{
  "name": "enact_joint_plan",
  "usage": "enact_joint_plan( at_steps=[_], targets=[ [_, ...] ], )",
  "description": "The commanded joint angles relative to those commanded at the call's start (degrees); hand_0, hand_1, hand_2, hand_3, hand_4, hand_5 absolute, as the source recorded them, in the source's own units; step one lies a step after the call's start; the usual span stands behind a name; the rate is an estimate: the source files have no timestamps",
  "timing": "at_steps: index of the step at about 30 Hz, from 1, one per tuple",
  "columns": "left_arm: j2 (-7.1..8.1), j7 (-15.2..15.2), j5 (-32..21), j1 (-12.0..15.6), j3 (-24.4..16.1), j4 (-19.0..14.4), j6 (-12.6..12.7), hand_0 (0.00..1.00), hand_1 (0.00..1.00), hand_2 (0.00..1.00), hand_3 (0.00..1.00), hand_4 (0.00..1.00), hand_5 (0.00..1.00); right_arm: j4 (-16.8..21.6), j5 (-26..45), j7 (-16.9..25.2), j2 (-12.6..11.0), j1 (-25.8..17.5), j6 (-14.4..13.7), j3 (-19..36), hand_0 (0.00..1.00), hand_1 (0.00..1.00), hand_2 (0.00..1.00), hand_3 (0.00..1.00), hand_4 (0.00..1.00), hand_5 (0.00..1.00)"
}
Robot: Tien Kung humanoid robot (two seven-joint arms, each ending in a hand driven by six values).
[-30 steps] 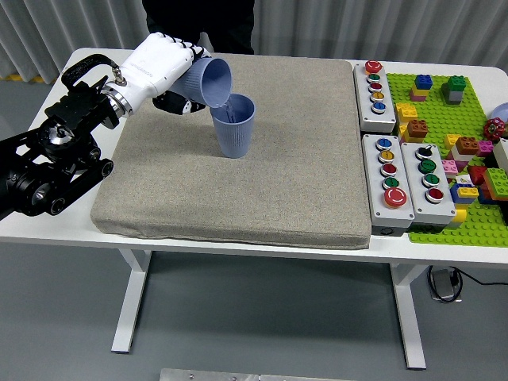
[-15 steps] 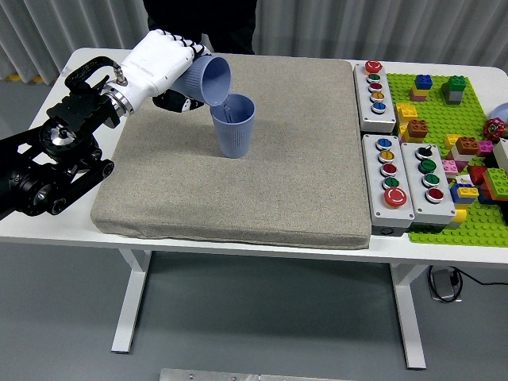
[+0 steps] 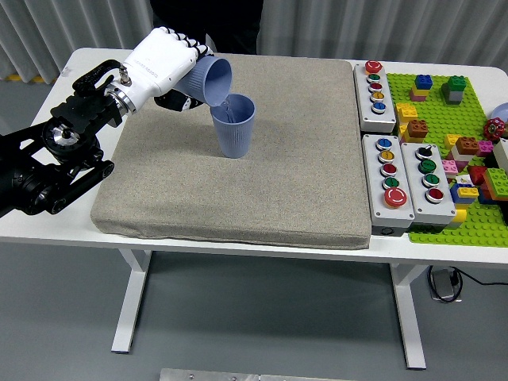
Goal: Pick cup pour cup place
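White table in a grey room.
The white table (image 3: 48, 226) stands on white legs (image 3: 131, 298) over grey floor (image 3: 270, 325); pale curtains (image 3: 71, 24) hang behind.

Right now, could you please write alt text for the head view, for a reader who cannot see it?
The robot's left hand tips a blue cup over a second blue cup standing upright on a grey mat. Button boxes and toy bricks sit to the right.

views: one, head | position: high, on the robot's side | facing: forward and down | range: whole counter (image 3: 238, 242) from near edge to far edge, floor beneath visible | shared: none, single view
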Motion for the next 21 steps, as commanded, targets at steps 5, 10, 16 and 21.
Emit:
enact_joint_plan(
  at_steps=[5, 10, 16, 21],
  targets=[
    [0.18, 0.84, 0.93, -0.42, 0.94, 0.06, 0.42, 0.406, 0.480, 0.529, 0.531, 0.746, 0.162, 0.00, 0.09, 0.01, 0.01, -0.04, -0.03, -0.03, 0.693, 0.661, 0.614, 0.626, 0.002, 0.407],
    [0.08, 1.91, 1.84, -1.06, 1.74, 0.11, 0.42, 0.407, 0.480, 0.528, 0.531, 0.745, 0.163, 0.01, 0.20, 0.00, 0.02, 0.07, -0.06, -0.08, 0.693, 0.661, 0.614, 0.626, 0.002, 0.404],
    [0.10, 2.56, 2.41, -1.61, 2.43, 0.39, 0.48, 0.408, 0.479, 0.528, 0.531, 0.744, 0.163, 0.01, 0.68, 0.06, -0.01, 0.18, -0.16, -0.30, 0.693, 0.661, 0.614, 0.626, 0.002, 0.403],
    [0.12, 3.65, 3.78, -1.89, 3.18, 0.10, 0.50, 0.409, 0.480, 0.528, 0.531, 0.745, 0.165, 0.02, 0.55, 0.04, 0.01, 0.12, -0.15, -0.24, 0.693, 0.661, 0.614, 0.626, 0.002, 0.402]
  ],
)
